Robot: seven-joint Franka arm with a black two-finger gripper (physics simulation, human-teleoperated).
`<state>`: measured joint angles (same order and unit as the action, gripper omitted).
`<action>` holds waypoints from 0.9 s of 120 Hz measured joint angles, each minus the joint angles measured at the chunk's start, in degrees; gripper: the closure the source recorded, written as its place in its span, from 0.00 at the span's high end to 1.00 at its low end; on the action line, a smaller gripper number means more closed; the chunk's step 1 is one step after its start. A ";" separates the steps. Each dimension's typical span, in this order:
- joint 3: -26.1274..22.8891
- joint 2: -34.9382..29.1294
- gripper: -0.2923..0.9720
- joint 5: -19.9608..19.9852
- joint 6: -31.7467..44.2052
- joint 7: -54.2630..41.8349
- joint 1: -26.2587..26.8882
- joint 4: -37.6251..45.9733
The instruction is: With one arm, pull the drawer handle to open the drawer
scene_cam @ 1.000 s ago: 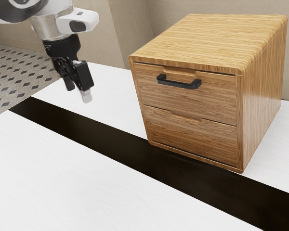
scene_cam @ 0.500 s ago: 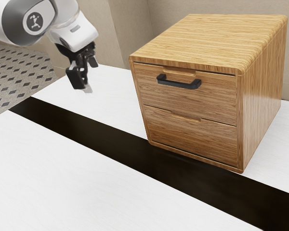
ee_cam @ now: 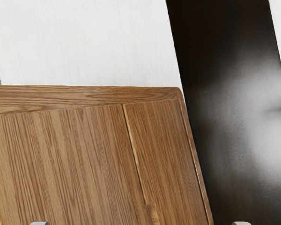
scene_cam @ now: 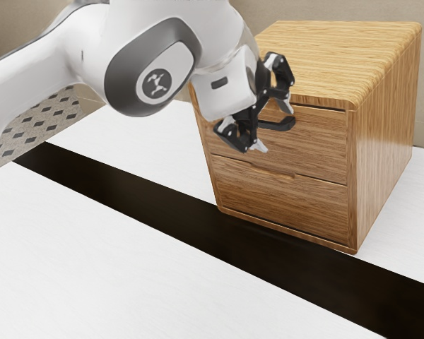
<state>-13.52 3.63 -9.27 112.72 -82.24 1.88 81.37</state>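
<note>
While the white worktop (scene_cam: pixel 92 282) and its black stripe (scene_cam: pixel 162 205) lie below the end effector (scene_cam: pixel 274 128) | wooden cabinet (scene_cam: pixel 339 56) directly behind it | top drawer (scene_cam: pixel 318 145) flush with the cabinet front, not pulled out | black handle (scene_cam: pixel 286 122) between its spread-apart fingers, contact unclear

Cabinet (scene_cam: pixel 381 141) on table (scene_cam: pixel 92 268); upper drawer (scene_cam: pixel 318 145) above lower drawer (scene_cam: pixel 283 194) in cabinet's front; handle (scene_cam: pixel 284 125) on upper drawer; gripper (scene_cam: pixel 272 127) before cabinet, at handle.

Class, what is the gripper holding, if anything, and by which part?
Nothing: the gripper stands open at the drawer handle, not clamped on it.
</note>
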 joint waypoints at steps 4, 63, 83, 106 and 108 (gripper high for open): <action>0.25 0.10 0.62 0.69 0.59 -0.64 1.47 0.09; 5.72 0.97 0.57 4.86 3.01 -6.23 0.79 0.66; 5.87 -0.36 0.42 2.02 2.74 -3.82 0.39 1.74; 5.79 0.35 0.34 -0.77 2.51 2.38 -0.31 1.80; 5.79 0.46 0.34 -0.75 2.50 2.87 -0.39 1.80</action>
<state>-7.73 4.10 -10.01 115.22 -79.37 1.49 83.16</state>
